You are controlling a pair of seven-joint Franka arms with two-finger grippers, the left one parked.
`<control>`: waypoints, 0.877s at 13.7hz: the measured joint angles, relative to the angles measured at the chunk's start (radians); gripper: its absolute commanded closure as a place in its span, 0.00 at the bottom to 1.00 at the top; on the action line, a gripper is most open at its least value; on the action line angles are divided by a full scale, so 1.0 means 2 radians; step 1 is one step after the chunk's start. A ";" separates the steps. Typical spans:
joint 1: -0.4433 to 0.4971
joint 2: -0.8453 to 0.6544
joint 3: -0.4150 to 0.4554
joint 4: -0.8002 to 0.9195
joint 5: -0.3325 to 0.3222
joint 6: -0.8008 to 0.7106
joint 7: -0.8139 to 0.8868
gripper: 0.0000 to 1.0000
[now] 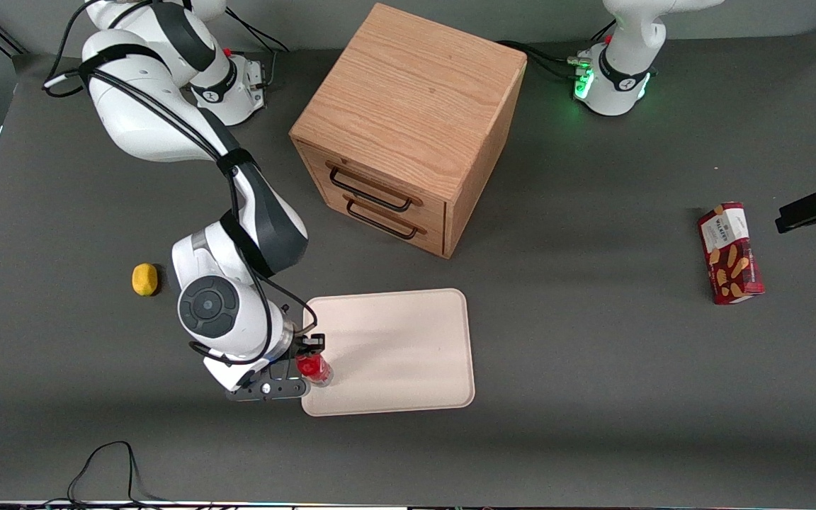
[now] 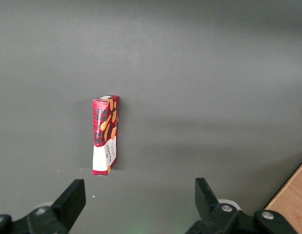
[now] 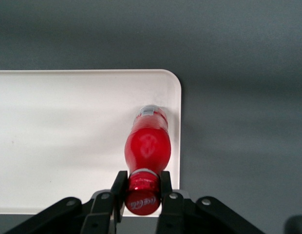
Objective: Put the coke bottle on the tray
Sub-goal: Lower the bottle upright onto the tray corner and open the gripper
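The coke bottle (image 1: pixel 314 368) (image 3: pixel 147 148) is a small red bottle with a red cap and a clear base. It stands upright over the corner of the cream-white tray (image 1: pixel 401 350) (image 3: pixel 68 141) nearest the working arm and the front camera. My gripper (image 1: pixel 311 363) (image 3: pixel 141 187) is directly above that corner, shut on the bottle's cap and neck. The bottle's base is at the tray's surface just inside the rim; I cannot tell whether it touches.
A wooden two-drawer cabinet (image 1: pixel 408 127) stands farther from the front camera than the tray. A yellow lemon-like object (image 1: pixel 144 279) lies beside the working arm. A red snack box (image 1: pixel 730 253) (image 2: pixel 105 134) lies toward the parked arm's end of the table.
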 measured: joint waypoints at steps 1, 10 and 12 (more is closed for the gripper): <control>0.000 0.001 0.000 0.000 0.000 0.004 0.000 1.00; 0.000 0.016 0.000 0.000 -0.001 0.029 0.000 0.65; 0.000 0.017 0.000 0.000 -0.001 0.039 0.000 0.33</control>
